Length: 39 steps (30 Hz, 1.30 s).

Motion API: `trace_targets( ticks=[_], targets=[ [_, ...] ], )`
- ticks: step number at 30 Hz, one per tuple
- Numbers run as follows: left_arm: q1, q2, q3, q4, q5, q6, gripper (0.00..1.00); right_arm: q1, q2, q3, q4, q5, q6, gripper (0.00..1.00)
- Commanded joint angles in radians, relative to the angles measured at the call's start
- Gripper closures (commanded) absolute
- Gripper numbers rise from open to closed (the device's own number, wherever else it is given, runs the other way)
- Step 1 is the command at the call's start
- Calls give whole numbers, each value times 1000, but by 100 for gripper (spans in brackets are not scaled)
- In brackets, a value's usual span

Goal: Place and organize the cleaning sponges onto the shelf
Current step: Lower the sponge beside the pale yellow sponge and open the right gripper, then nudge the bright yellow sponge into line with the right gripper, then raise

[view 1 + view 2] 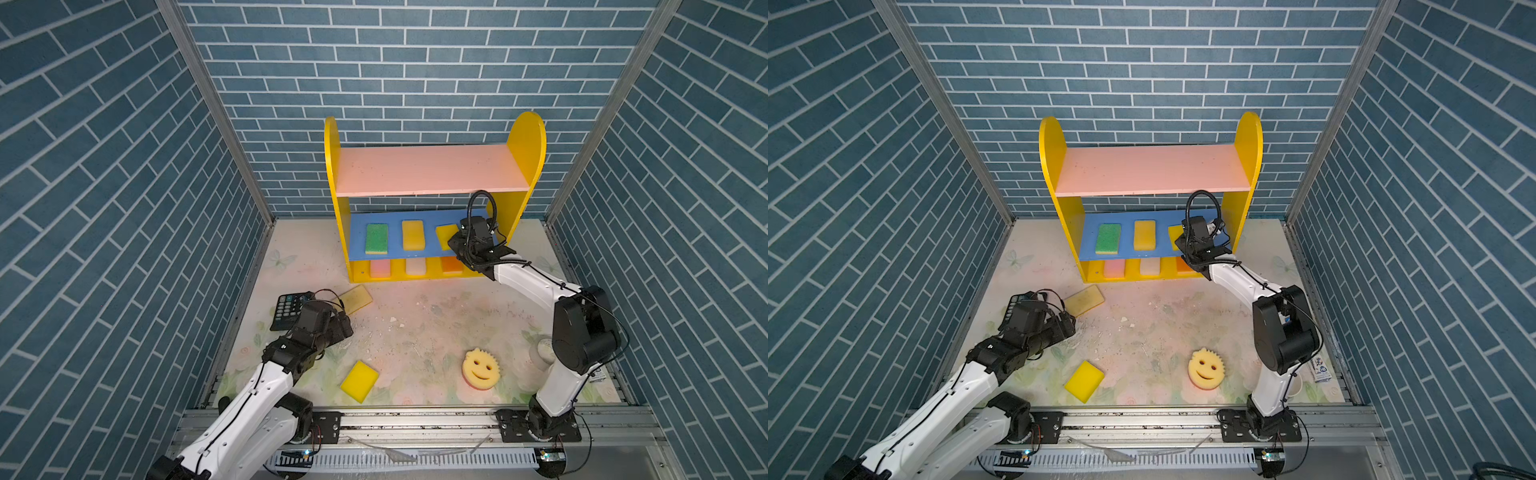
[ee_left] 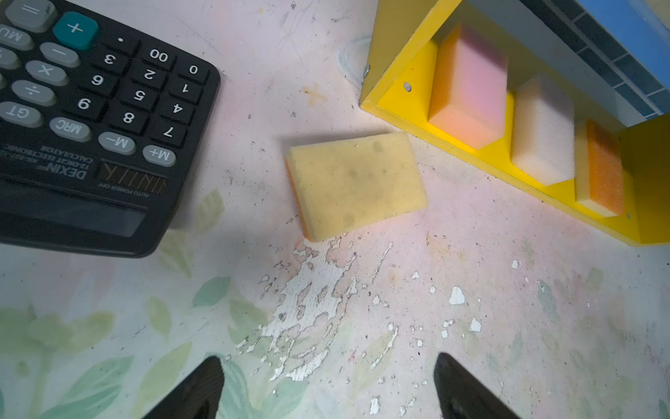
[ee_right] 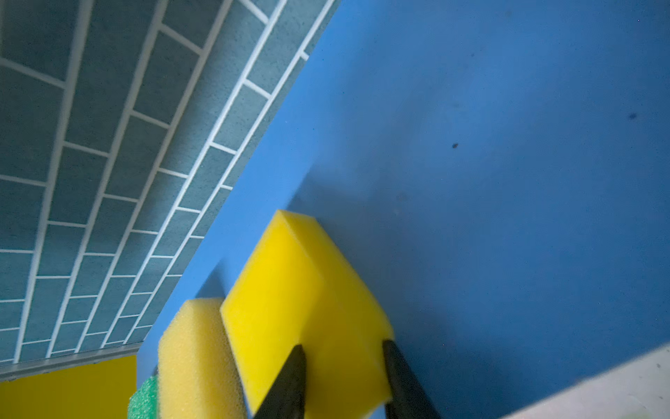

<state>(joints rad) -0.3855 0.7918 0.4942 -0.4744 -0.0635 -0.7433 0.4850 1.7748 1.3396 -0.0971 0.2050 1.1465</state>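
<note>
A small three-level wooden shelf [image 1: 424, 170] with yellow round-topped side panels, a pink top board, a blue middle board and a yellow base stands at the back of the floral-patterned table [image 1: 415, 332], close to the blue brick-patterned wall [image 1: 415, 62].

On the blue board lie a green rectangular sponge [image 1: 377, 238], a pale yellow rectangular sponge [image 1: 412, 235] and, to their right, a bright yellow rectangular sponge [image 3: 290, 290]. The right hand [image 3: 342, 362] reaches into this level. Its two black fingers [image 3: 290, 381] stand partly apart on either side of the bright yellow sponge's near end. The foam looks unsqueezed, and whether the fingers press it cannot be told.

On the yellow base a pink foam block [image 2: 467, 83], a whitish foam block [image 2: 544, 127] and an orange-faced sponge [image 2: 603, 170] sit side by side with gaps between them.

On the table in front of the shelf, a worn tan rectangular sponge [image 2: 357, 185] lies flat between the shelf's left corner and a black calculator [image 2: 90, 109]. The left hand [image 2: 328, 381] hangs low over the table just short of this sponge, released, with its fingertips spread wide over bare tabletop.

Nearer the front edge, a second bright yellow rectangular sponge [image 1: 360, 381] lies flat. A round scalloped yellow smiley-face sponge [image 1: 481, 368] lies face up well to its right, near the right arm's base.
</note>
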Motion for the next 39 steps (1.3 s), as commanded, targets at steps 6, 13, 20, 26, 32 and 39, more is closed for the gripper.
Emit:
trace_targets(
  ticks=[6, 13, 20, 26, 32, 39],
  targets=[
    [6, 0, 5, -24, -16, 17, 8, 0, -15, -8, -15, -10, 35, 60],
    [5, 1, 9, -26, -17, 20, 8, 11, -41, -45, 0, -10, 54, 59],
    [5, 0, 7, -26, -14, 19, 8, 22, -55, -71, 9, -7, 61, 56],
    [6, -12, 1, -36, -21, 18, 8, 23, -86, -101, 13, 5, 67, 55],
    [6, -21, 1, -42, -25, 20, 8, 24, -145, -121, -17, 58, 21, 52],
    [5, -24, -3, -43, -27, 20, 8, 17, -185, -86, -55, 115, -88, 54]
  ],
)
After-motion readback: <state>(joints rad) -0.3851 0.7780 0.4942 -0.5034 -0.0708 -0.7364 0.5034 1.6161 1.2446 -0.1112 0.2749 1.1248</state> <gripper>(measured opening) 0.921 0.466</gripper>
